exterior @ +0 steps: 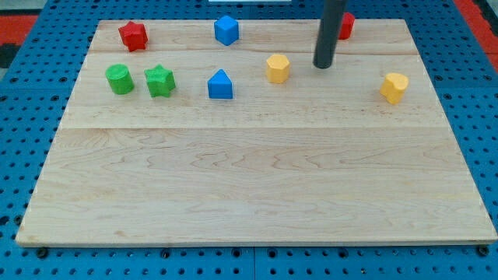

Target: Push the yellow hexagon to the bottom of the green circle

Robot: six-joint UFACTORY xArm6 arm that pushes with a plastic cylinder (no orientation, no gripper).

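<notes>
You saw my tip down on the wooden desk near the view's top, right of centre. The arm ended in a plain dark rod, so pincer state: cannot tell, nothing in the view showed one.

The yellow hexagon sat just to the view's left of my tip, at about the same height in the view. There was a small gap between them, no contact.

The green circle was far to the view's left of my tip, slightly lower in the view, close to the desk's left edge. The hexagon was well apart from it, with two other blocks between them.

Those two were the green star, just beside the green circle on its right, and a blue block with a peaked top, left of and a little below my tip and near the hexagon.

A second blue block, exact shape hard to make out, lay up and left of my tip near the desk's top edge. The red star lay further left along that same edge, above the green circle.

A red block was partly hidden behind the rod, up and right of my tip, shape unclear. Another yellow block, shape not clear, sat to the right of my tip and slightly lower, near the desk's right side.
</notes>
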